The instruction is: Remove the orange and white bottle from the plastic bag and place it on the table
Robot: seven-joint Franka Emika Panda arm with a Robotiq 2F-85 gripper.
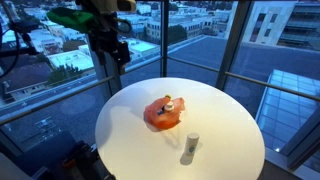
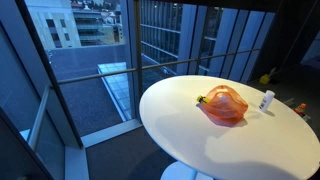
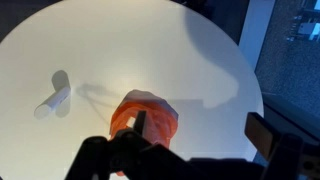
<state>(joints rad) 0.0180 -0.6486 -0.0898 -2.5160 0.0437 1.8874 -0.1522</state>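
An orange translucent plastic bag (image 1: 161, 113) lies near the middle of the round white table (image 1: 232, 112); it shows in both exterior views (image 2: 224, 105) and the wrist view (image 3: 145, 120). A small white piece, perhaps a cap (image 1: 169, 104), shows at its top; the bottle inside is otherwise hidden. My gripper (image 1: 118, 50) hangs high above the bag. In the wrist view its fingers (image 3: 200, 128) are spread wide and empty, with the bag under one finger.
A small white bottle (image 1: 190, 148) stands on the table beside the bag, also seen in an exterior view (image 2: 266, 100) and the wrist view (image 3: 55, 97). A small orange object (image 2: 300, 107) sits near the table edge. Glass windows surround the table.
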